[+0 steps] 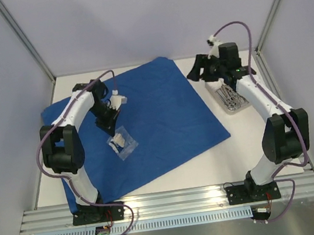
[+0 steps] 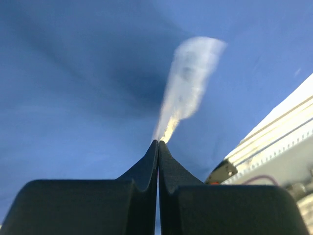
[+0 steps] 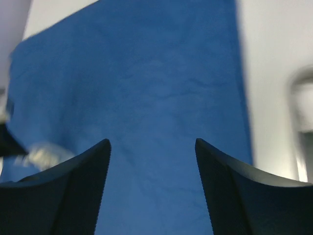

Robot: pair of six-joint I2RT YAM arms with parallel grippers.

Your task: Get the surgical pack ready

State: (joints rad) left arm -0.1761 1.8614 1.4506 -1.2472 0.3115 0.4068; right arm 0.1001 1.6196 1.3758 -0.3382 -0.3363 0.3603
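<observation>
The royal-blue drape (image 1: 157, 117) lies spread flat on the table. My left gripper (image 1: 112, 132) is over its left part, shut on the edge of a white gauze square in a clear wrapper (image 1: 122, 144). In the left wrist view the fingertips (image 2: 158, 143) pinch the blurred gauze (image 2: 190, 93) just above the drape (image 2: 73, 98). My right gripper (image 1: 195, 71) is open and empty over the drape's far right edge. Its wrist view (image 3: 152, 142) shows only blue drape (image 3: 161, 88) between the fingers. The steel tray (image 1: 224, 106) with silver instruments (image 1: 230, 96) sits on the table under the right arm.
The bare white table (image 1: 250, 151) lies right of and in front of the drape. The aluminium rail (image 1: 175, 200) runs along the near edge. The enclosure walls stand close on both sides. The blurred tray (image 3: 303, 112) shows at the right edge of the right wrist view.
</observation>
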